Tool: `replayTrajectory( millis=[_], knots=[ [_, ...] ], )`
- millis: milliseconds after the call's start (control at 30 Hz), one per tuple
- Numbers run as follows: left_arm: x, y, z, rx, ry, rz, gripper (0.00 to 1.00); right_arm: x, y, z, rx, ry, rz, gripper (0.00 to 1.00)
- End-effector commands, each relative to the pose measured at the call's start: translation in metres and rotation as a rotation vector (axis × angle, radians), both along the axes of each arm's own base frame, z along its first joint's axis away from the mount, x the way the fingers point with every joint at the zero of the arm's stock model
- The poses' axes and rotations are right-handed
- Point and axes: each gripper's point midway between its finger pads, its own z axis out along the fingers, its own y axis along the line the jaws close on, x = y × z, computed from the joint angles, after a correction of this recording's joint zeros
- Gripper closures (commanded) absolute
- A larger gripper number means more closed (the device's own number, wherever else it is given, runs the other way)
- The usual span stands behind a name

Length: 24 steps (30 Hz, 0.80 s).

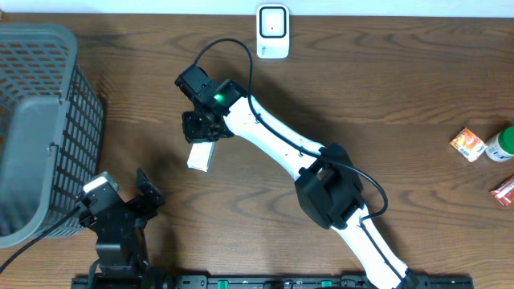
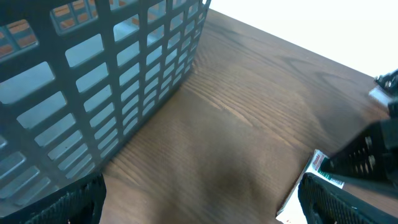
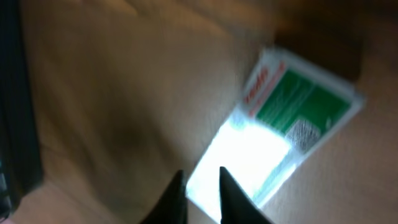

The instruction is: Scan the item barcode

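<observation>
Packet (image 1: 199, 156) lies on the bench (image 1: 385, 88) left of centre, right gripper (image 1: 204, 132) over its far end.
Its jaws stand a slit apart; blur hides whether they grip it. Left gripper (image 1: 120, 201), wide open and empty, sits at the near edge beside the basket (image 1: 48, 120); scanner (image 1: 273, 32) at the far edge, open wood between.
</observation>
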Motion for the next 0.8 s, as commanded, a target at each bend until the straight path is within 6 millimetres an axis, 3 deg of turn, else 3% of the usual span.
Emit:
replayTrajectory(
  millis=[0, 133, 333, 400, 667, 767],
  knots=[
    [0.000, 0.001, 0.000, -0.001, -0.003, 0.008, 0.01, 0.025, -0.001, 0.006, -0.010, -0.106, -0.035, 0.78],
    [0.000, 0.001, 0.000, -0.001, -0.002, 0.008, 0.01, 0.034, 0.012, 0.001, 0.030, -0.148, -0.022, 0.76],
    [0.000, 0.001, 0.000, -0.001, -0.002, 0.008, 0.01, 0.037, 0.028, -0.019, 0.065, -0.156, -0.007, 0.91],
    [0.000, 0.001, 0.000, -0.001, -0.003, 0.008, 0.01, 0.038, 0.030, -0.021, 0.071, -0.162, -0.007, 0.91],
    [0.000, 0.001, 0.000, -0.001, -0.003, 0.008, 0.01, 0.039, 0.031, -0.040, 0.057, -0.150, -0.008, 0.94],
    [0.000, 0.001, 0.000, -0.001, -0.002, 0.008, 0.01, 0.040, 0.015, -0.051, -0.024, -0.148, -0.032, 0.99]
  ],
)
